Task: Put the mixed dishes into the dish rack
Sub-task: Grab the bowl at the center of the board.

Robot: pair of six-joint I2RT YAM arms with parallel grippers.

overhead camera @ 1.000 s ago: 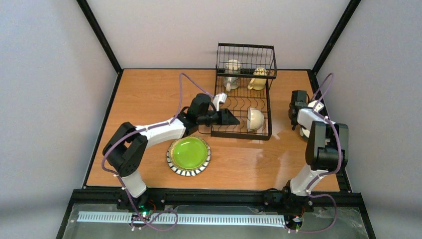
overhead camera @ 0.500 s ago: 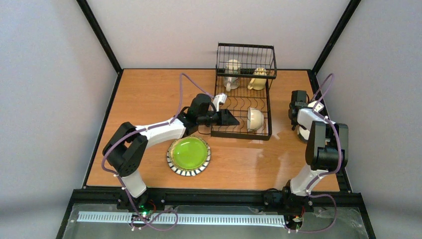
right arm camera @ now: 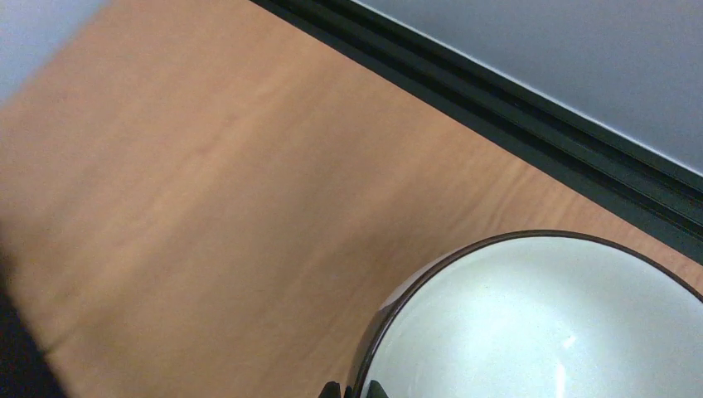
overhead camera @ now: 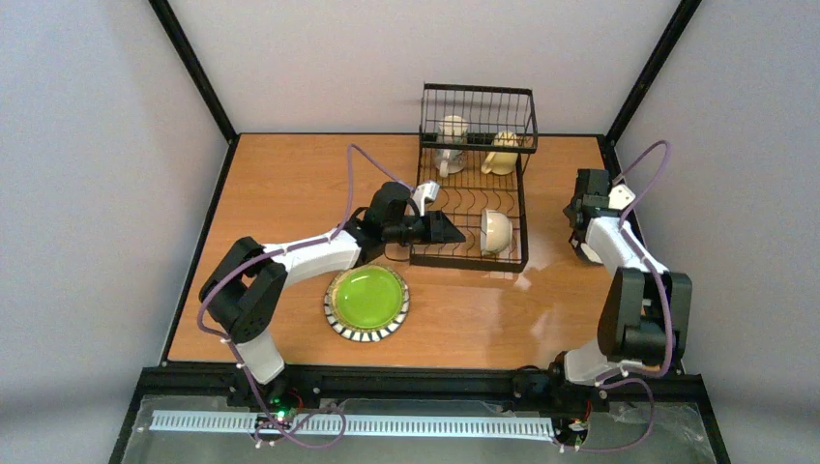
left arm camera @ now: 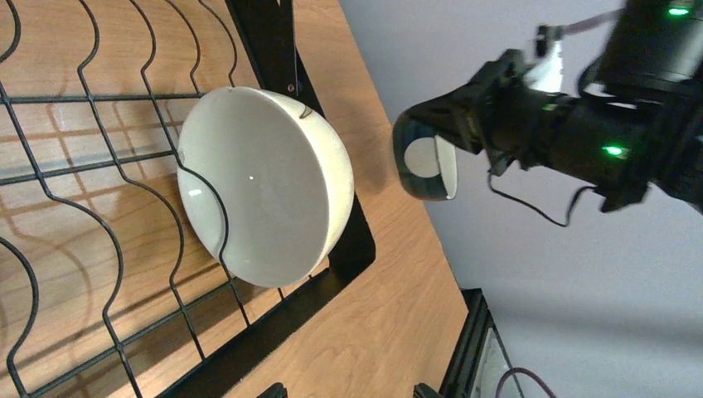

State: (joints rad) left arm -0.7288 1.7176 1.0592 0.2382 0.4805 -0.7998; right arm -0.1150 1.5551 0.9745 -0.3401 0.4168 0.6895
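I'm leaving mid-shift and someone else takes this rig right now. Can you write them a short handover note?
Left gripper: open, empty, over the dish rack's near-left edge.
Right gripper: shut on the teal-banded cup, right of the rack, apparently held off the table.
Done: bowl standing on edge in the rack's base; white mug and cream mug beneath the raised basket.
Left: rack the cup, then the green plate, flat on the table on the rack's near side.
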